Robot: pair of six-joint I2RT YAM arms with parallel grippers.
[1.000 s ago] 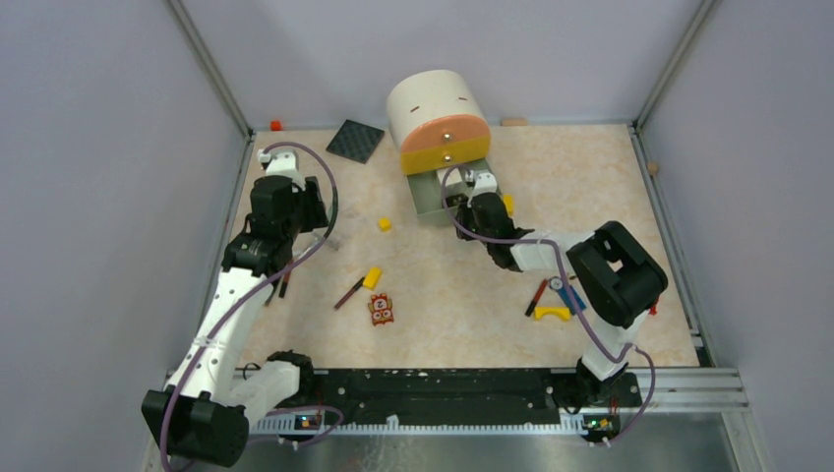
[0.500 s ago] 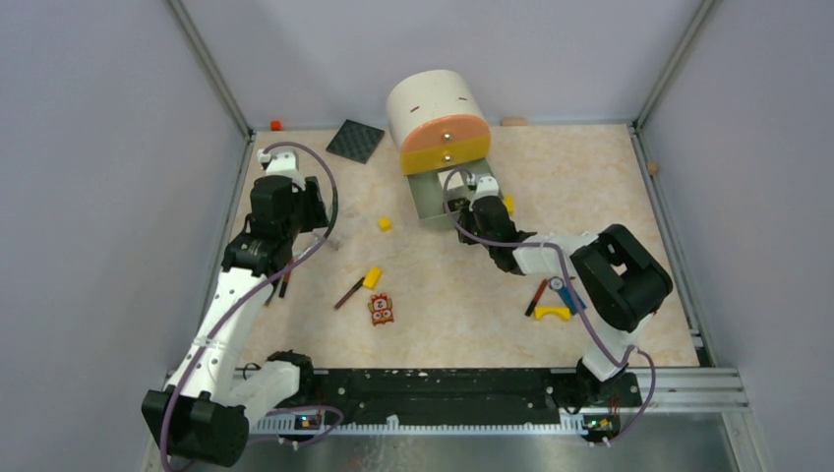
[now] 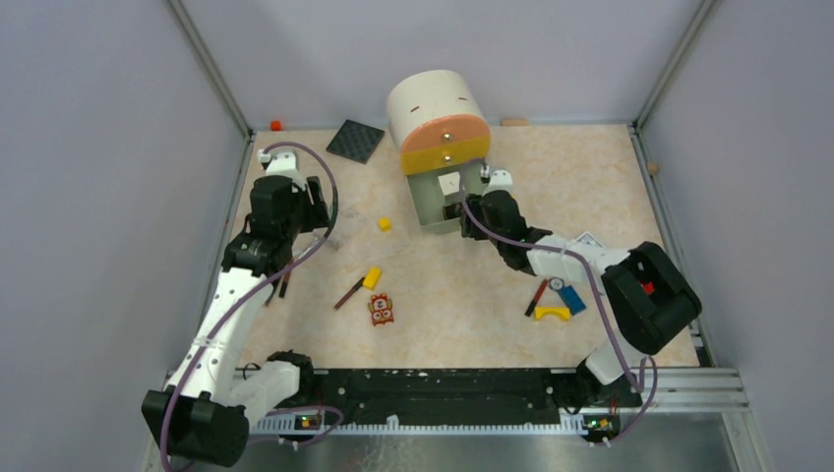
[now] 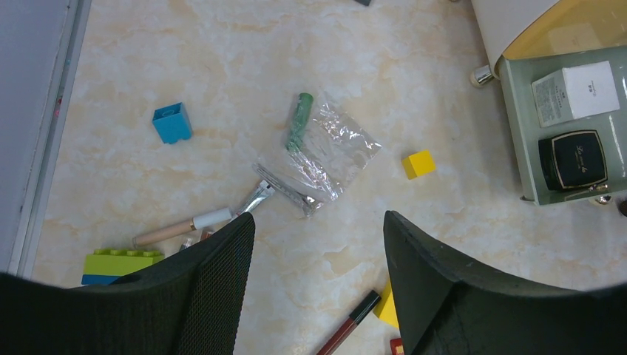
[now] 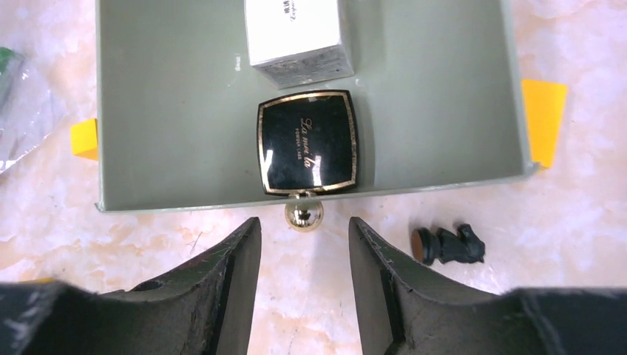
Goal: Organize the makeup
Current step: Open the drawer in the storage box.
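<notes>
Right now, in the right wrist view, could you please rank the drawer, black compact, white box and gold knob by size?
Largest: drawer
black compact and white box, unranked: the frame cuts the box off
gold knob, smallest

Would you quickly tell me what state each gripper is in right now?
Left gripper: open, holding nothing.
Right gripper: open, holding nothing; the gold drawer knob sits beyond its fingertips, untouched.

Robot lab test cell, as I see it

My 2 arm bases [image 3: 280, 374] are bolted to an aluminium rail [image 3: 688, 379] at 6 o'clock. My marble-patterned tabletop [image 3: 452, 285] is boxed in by plain grey panels [image 3: 98, 197] at 9, 12 and 3 o'clock, with bare metal posts [image 3: 210, 67] in the far corners.
</notes>
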